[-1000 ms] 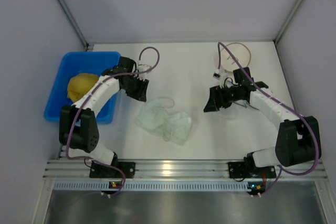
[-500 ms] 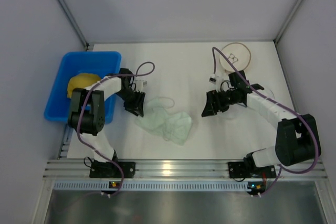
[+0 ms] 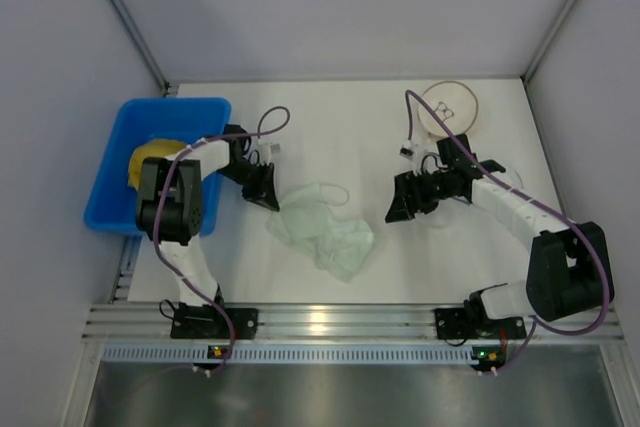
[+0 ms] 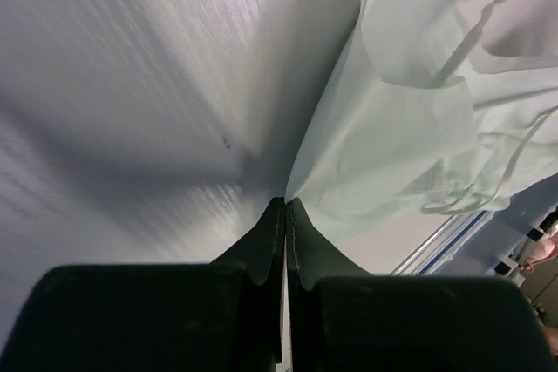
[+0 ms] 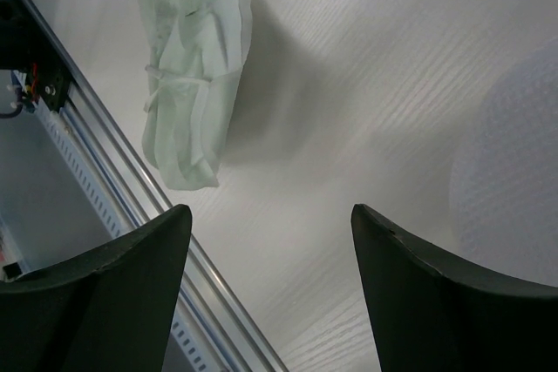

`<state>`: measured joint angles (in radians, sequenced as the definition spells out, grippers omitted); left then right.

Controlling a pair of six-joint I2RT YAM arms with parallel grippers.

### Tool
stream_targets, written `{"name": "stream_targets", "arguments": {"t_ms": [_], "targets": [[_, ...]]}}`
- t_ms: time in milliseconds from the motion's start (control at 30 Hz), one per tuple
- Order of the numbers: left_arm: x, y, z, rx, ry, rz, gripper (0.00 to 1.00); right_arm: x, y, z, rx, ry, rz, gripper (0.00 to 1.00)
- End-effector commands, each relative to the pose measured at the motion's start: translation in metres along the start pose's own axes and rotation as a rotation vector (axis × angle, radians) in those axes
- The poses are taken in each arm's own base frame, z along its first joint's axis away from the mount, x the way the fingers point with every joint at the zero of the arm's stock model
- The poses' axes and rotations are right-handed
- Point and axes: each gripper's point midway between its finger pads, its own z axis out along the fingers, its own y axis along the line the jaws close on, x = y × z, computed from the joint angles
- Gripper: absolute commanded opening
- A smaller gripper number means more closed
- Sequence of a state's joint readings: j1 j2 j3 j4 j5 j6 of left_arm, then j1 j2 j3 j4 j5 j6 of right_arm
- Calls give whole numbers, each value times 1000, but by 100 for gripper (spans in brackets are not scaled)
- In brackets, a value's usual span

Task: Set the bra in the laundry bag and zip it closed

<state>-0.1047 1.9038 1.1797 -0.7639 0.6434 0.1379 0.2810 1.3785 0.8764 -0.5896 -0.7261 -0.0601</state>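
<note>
The bra [image 3: 322,230] lay crumpled on the white table [image 3: 340,127], toward its near edge. At the bra's corner on the left arm's side, the left gripper [image 4: 286,204] had its fingers pressed tight together on the fabric edge. Only the left wrist view showed this: the pale green cloth drew to a point right at the fingertips and stood a little off the table, with a shadow under it. From above, the same gripper was just a dark block touching the bra's corner, its jaws hidden.

On the other side of the bra, well apart from it, the right gripper [image 5: 268,215] hung with its fingers spread wide and nothing between them. Its wrist view showed the bra as a long folded strip with a white strap across it, near the metal rail [image 5: 78,163]. That view also caught the laundry bag [image 5: 510,145], a faint round mesh patch flat on the table, farther from the bra than the gripper. From above the bag was barely visible beneath the right arm.

Beyond the left gripper from the bra stood a blue bin [image 3: 170,105] with a yellow cloth [image 3: 148,160] inside, seen only from above. A white disc [image 3: 458,109] lay beyond the bag.
</note>
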Motion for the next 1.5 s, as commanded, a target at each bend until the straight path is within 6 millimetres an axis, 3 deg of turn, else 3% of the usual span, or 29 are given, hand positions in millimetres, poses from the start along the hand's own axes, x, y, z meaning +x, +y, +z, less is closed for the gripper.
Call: {"name": "stream_targets", "arguments": {"t_ms": [0, 167, 267, 367, 500, 600, 700, 733, 800, 833, 867, 900, 1000, 1033, 1067, 1133, 1233, 1267, 1467], "targets": [[-44, -13, -42, 10, -167, 79, 0, -13, 11, -7, -6, -41, -73, 75], [-60, -46, -86, -18, -277, 216, 0, -19, 11, -11, -9, -60, -58, 75], [-55, -74, -86, -18, -269, 305, 0, -24, 10, -14, -11, -75, -48, 74], [-41, -102, -71, -7, -221, 390, 0, -28, 8, -19, -10, -87, -36, 75], [-12, -140, -35, 4, -107, 498, 0, -30, 3, -27, 0, -100, -17, 75], [15, -154, -8, 20, -14, 540, 0, -30, -1, -32, 9, -107, -10, 75], [31, -153, 11, 18, 41, 570, 0, -28, -3, -36, 17, -106, -8, 74], [36, -150, 15, 18, 60, 575, 3, -28, -4, -37, 19, -108, -8, 75], [39, -147, 16, 18, 68, 602, 23, -27, -5, -40, 24, -109, -5, 75], [39, -147, 14, 14, 62, 616, 34, -27, -5, -41, 26, -113, -7, 74], [35, -150, 6, 4, 32, 657, 53, -27, -5, -42, 27, -111, -9, 75], [31, -147, 3, -38, 13, 686, 63, -28, -5, -43, 28, -115, -12, 75], [20, -154, -11, -126, -97, 789, 68, -33, -4, -44, 27, -122, -14, 75], [18, -148, -20, -207, -143, 807, 75, -35, -4, -44, 24, -122, -11, 75], [17, -157, -19, -221, -178, 854, 97, -37, -4, -44, 24, -125, -10, 75], [17, -162, -27, -281, -231, 915, 98, -45, -1, -48, 23, -145, -26, 75], [30, -165, -18, -357, -239, 1015, 98, -59, -1, -59, 34, -186, -37, 75], [43, -168, -9, -349, -212, 1058, 98, -64, -1, -64, 36, -200, -42, 76], [54, -166, 12, -396, -170, 1151, 98, -72, -12, -85, 57, -242, -14, 76]]}}
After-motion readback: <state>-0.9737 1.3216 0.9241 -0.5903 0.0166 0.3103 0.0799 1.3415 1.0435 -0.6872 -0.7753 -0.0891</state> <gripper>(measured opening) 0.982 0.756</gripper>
